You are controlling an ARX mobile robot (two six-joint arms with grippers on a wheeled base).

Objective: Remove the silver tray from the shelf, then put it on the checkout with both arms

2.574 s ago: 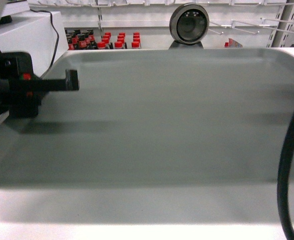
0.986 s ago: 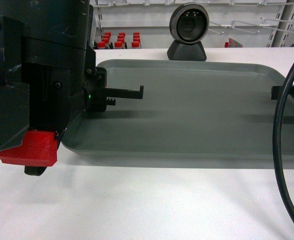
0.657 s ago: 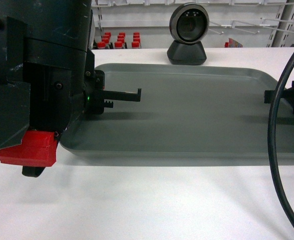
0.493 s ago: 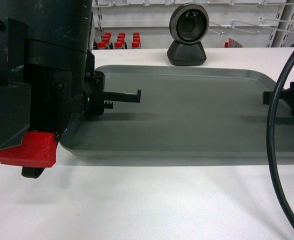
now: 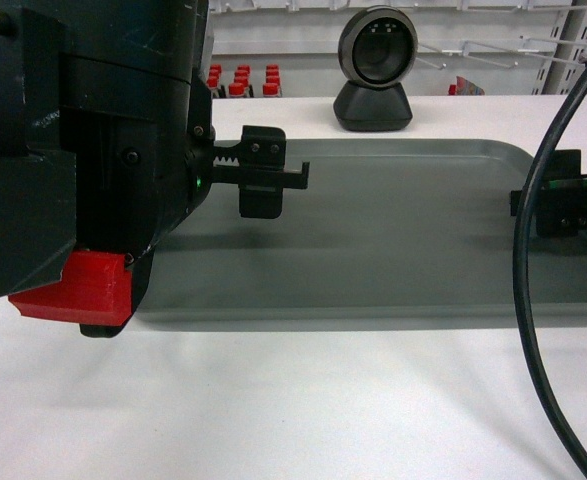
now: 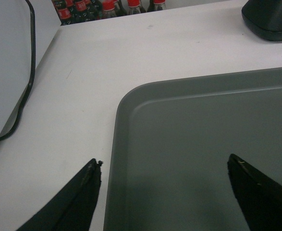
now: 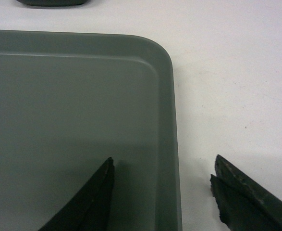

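The silver tray (image 5: 393, 230) lies flat on the white checkout (image 5: 303, 400), in front of the round scanner (image 5: 376, 60). My left gripper (image 5: 288, 180) hangs open just above the tray's left end. In the left wrist view its fingers (image 6: 90, 185) stand wide apart on either side of the tray's left rim (image 6: 116, 159), holding nothing. My right gripper (image 5: 533, 200) is open over the tray's right end. Its fingers (image 7: 100, 192) straddle the right rim (image 7: 172, 144) without touching it. The shelf is out of view.
The left arm's black body with its red block (image 5: 73, 290) fills the left foreground. A black cable (image 5: 523, 300) loops down on the right. Store racks with red-capped bottles (image 5: 238, 82) stand behind the counter. Another cable (image 6: 28, 72) runs along the counter's left edge.
The tray came down from in front of the camera onto the counter. In the last half second both grippers opened off its rims and the left one rose.
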